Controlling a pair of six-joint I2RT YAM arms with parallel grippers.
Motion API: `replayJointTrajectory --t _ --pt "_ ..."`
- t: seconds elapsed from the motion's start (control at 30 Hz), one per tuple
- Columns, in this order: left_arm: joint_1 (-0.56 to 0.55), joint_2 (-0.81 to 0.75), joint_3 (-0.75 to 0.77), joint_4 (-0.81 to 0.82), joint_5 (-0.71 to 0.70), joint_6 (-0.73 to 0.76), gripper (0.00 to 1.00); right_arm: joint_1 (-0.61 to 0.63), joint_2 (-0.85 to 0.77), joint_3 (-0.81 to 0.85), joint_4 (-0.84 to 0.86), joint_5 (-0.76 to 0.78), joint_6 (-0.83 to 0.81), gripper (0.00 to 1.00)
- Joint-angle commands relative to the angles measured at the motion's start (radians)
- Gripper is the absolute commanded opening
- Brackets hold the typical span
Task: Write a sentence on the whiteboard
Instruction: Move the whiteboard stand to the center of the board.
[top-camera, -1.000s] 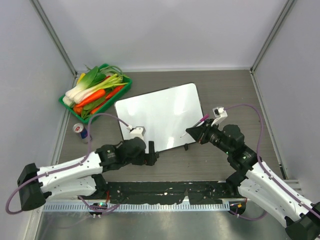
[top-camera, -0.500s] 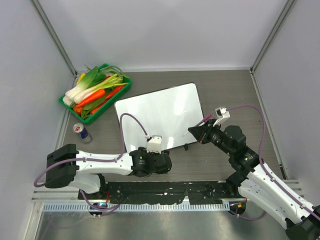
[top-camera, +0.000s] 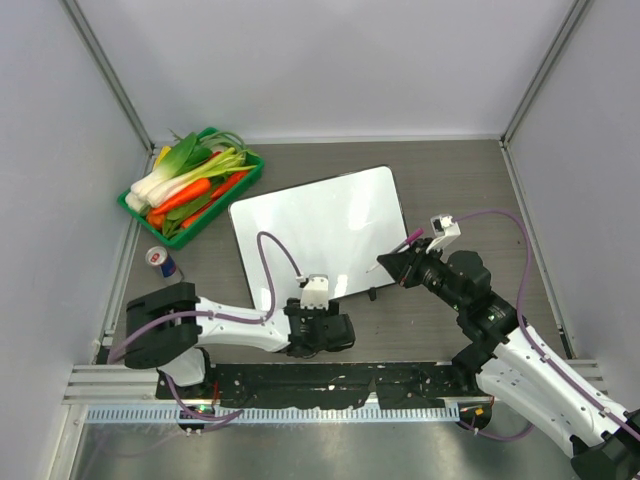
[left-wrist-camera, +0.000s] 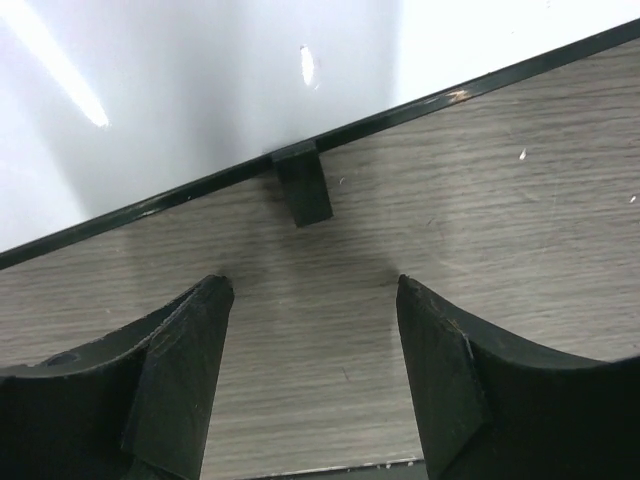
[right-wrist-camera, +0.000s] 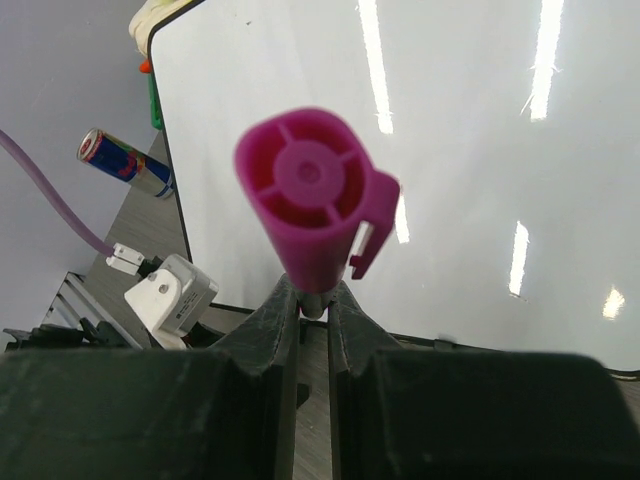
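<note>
One green crate (top-camera: 130, 204) holds leeks (top-camera: 185, 165) and carrots (top-camera: 186, 197); left tool (left-wrist-camera: 310, 285) spread, right tool (right-wrist-camera: 313, 300) pinches pink marker (right-wrist-camera: 310, 190).

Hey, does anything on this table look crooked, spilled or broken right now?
Only the whiteboard: it lies turned at an angle to the edges of the table rather than square. Nothing looks spilled or broken, and the board shows no writing.

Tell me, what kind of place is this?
Probably a robot lab test cell: the left arm and right arm bolted at a table edge, plain grey walls around, and props, a whiteboard and tray of vegetables.
</note>
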Motion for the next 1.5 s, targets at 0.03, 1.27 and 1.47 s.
replayJointTrajectory --t 0.03,1.27,1.47 --pt "-0.004 0.1 0.074 -0.065 -0.106 -0.085 0.7 -0.004 -0.008 0.037 0.027 0.027 -0.022 0.02" --pt "0.044 0.261 0.165 -0.082 0.035 -0.053 0.0 -0.004 -0.011 0.043 0.014 0.023 -0.037 0.01" --pt "-0.021 0.253 0.191 -0.155 0.055 -0.154 0.0 -0.004 -0.025 0.043 0.007 0.03 -0.042 0.01"
